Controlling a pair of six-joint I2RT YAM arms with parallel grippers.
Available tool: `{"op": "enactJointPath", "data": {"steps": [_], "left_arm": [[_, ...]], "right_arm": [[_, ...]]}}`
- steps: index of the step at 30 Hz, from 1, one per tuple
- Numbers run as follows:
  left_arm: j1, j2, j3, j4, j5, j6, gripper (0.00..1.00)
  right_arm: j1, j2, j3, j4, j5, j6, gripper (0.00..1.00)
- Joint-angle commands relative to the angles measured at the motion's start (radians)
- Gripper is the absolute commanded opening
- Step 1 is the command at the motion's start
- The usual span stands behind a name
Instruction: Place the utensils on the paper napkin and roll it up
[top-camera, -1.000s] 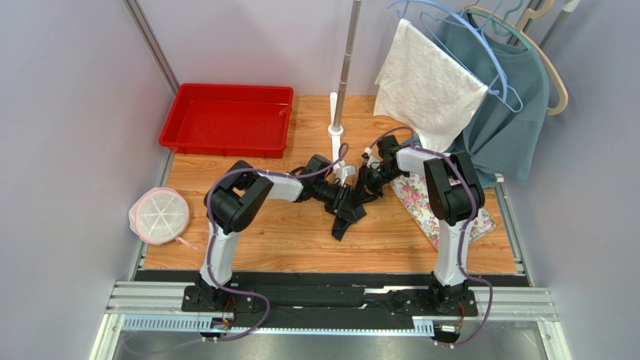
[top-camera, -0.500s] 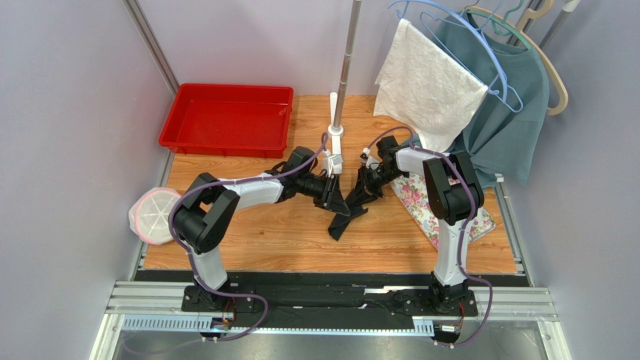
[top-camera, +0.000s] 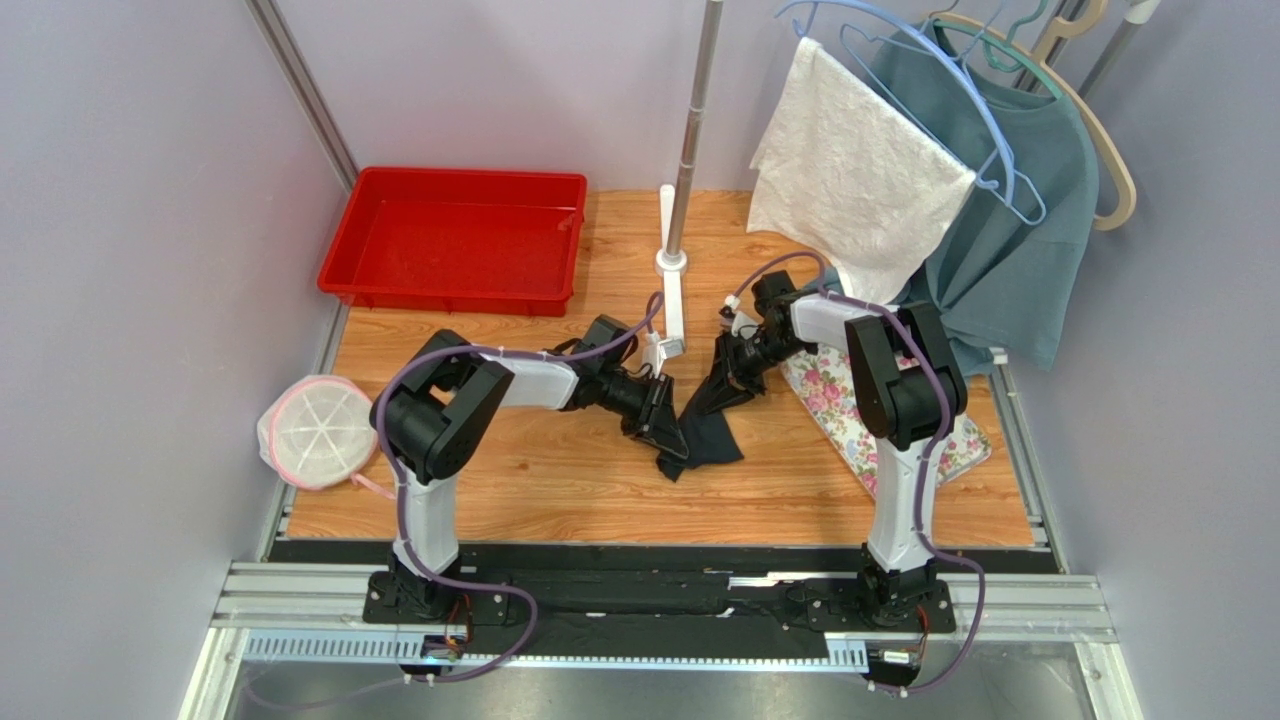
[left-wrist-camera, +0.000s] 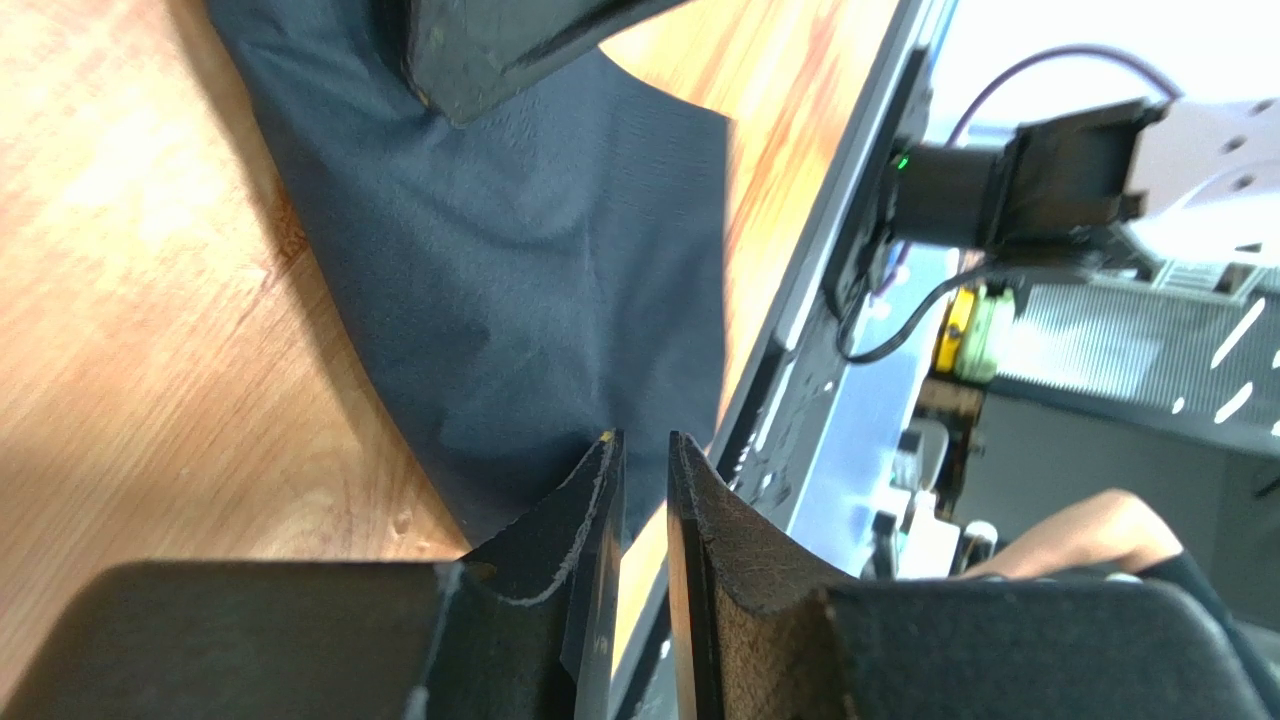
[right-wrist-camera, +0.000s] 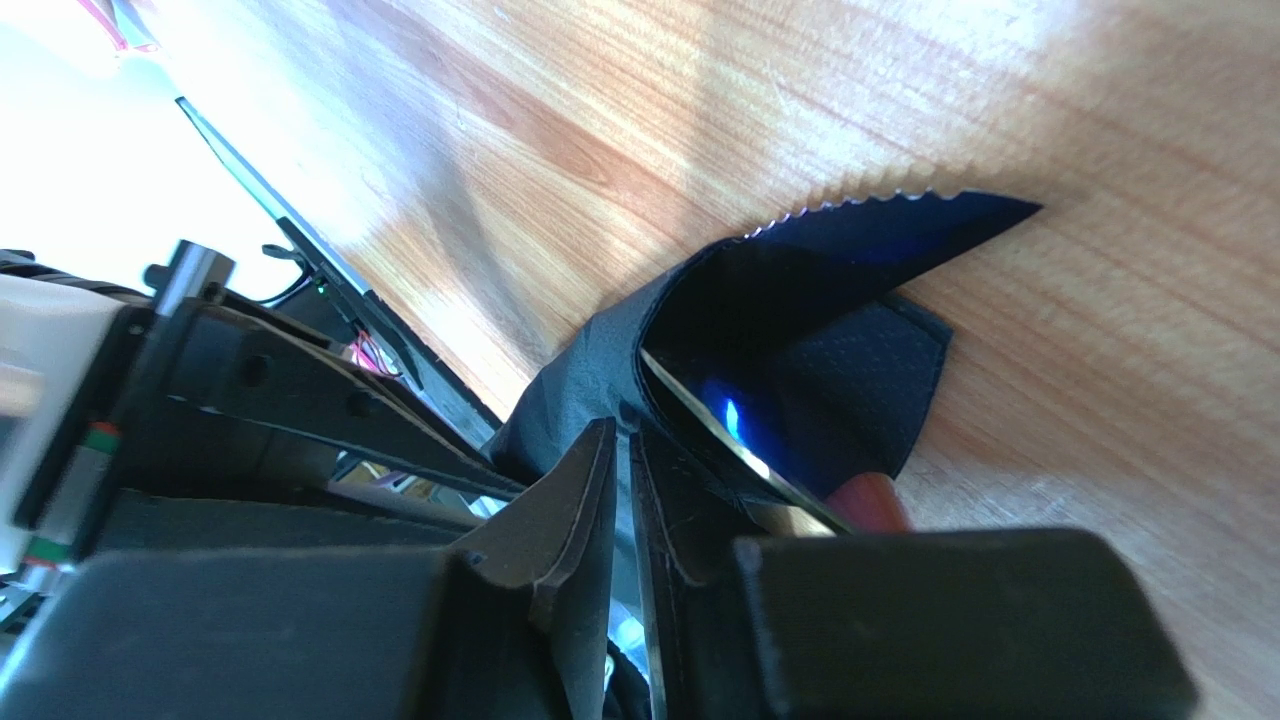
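Observation:
The black paper napkin (top-camera: 715, 431) lies crumpled and partly folded on the wooden table between the arms. My right gripper (top-camera: 724, 378) is shut on a raised fold of the napkin (right-wrist-camera: 589, 375). Inside that fold a slim utensil (right-wrist-camera: 732, 444) with a shiny edge shows; the other utensils are hidden. My left gripper (top-camera: 666, 425) sits low at the napkin's left edge. In the left wrist view its jaws (left-wrist-camera: 639, 443) stand almost closed with a thin empty gap, just past the napkin's (left-wrist-camera: 556, 285) corner.
A red tray (top-camera: 451, 240) stands at the back left. A white round lidded container (top-camera: 319, 431) is at the left edge. A floral mat (top-camera: 842, 393) lies under the right arm. A pole stand (top-camera: 672, 263), a white cloth (top-camera: 857, 165) and a teal garment (top-camera: 1007, 210) hang behind.
My left gripper pulled back left from the napkin, then came down to its lower left edge. The napkin's lower part has spread out to the right. The right gripper has held still.

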Motion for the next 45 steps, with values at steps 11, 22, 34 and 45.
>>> {"op": "enactJointPath", "data": {"steps": [11,22,34,45], "left_arm": [[0.011,0.106,-0.01,-0.024,0.024,0.058,0.11],[0.054,0.214,-0.039,0.215,0.033,-0.103,0.0],[0.091,0.231,-0.133,0.513,0.027,-0.292,0.0],[0.091,0.217,-0.172,0.639,-0.005,-0.392,0.0]], "right_arm": [[0.014,0.075,0.073,0.007,0.169,-0.048,0.18],[0.02,0.032,0.188,-0.044,0.146,-0.086,0.23],[0.046,-0.133,0.001,0.029,-0.024,0.036,0.26],[0.045,0.008,-0.02,0.114,0.034,0.024,0.21]]}}
